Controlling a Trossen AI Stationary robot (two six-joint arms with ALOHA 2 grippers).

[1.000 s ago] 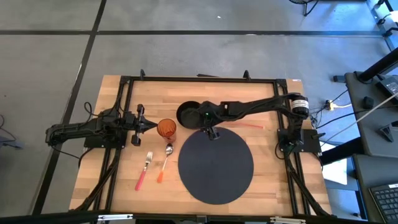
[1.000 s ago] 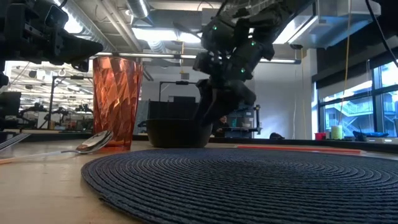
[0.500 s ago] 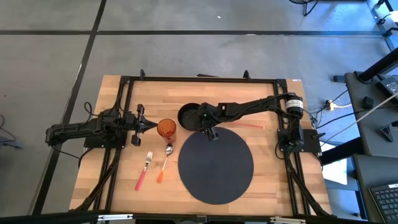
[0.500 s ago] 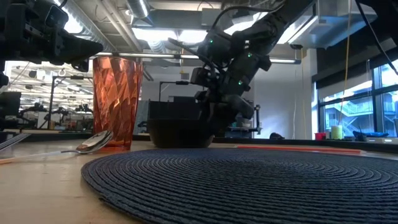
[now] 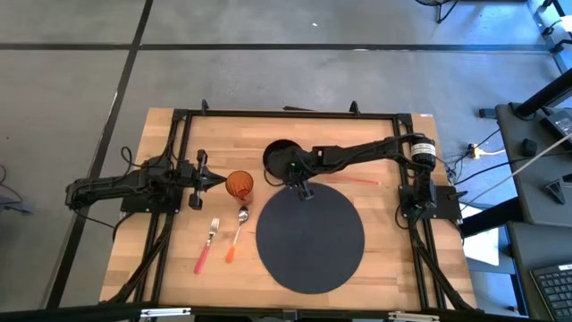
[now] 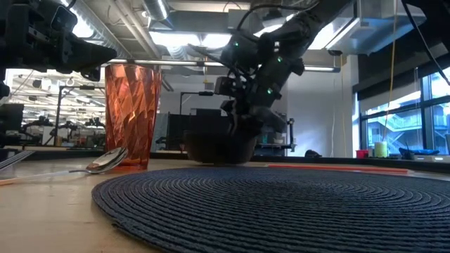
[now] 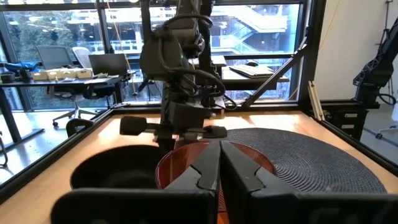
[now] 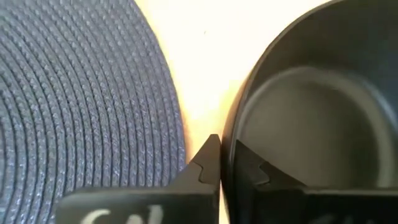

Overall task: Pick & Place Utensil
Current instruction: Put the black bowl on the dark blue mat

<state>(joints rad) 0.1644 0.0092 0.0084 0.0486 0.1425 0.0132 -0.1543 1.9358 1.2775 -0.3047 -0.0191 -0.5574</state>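
Right gripper [image 5: 300, 184] pinched shut on black bowl [image 5: 279, 159] rim, at mat's [image 5: 310, 237] 11 o'clock. Left gripper [image 5: 211, 180] shut, empty. Fork [image 5: 207, 244] and spoon [image 5: 237, 232] untouched; utensil placement apparently not begun.

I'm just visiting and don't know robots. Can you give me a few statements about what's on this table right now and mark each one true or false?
1. The right tool is shut on the rim of the black bowl. True.
2. The orange cup lies tipped on its side. False: it stands upright.
3. The fork and spoon lie on the round dark mat. False: they lie on the bare wood beside the mat.
4. The left tool is shut, holding nothing, next to the cup. True.
5. The bowl sits on the mat. False: it is just off the mat's edge.
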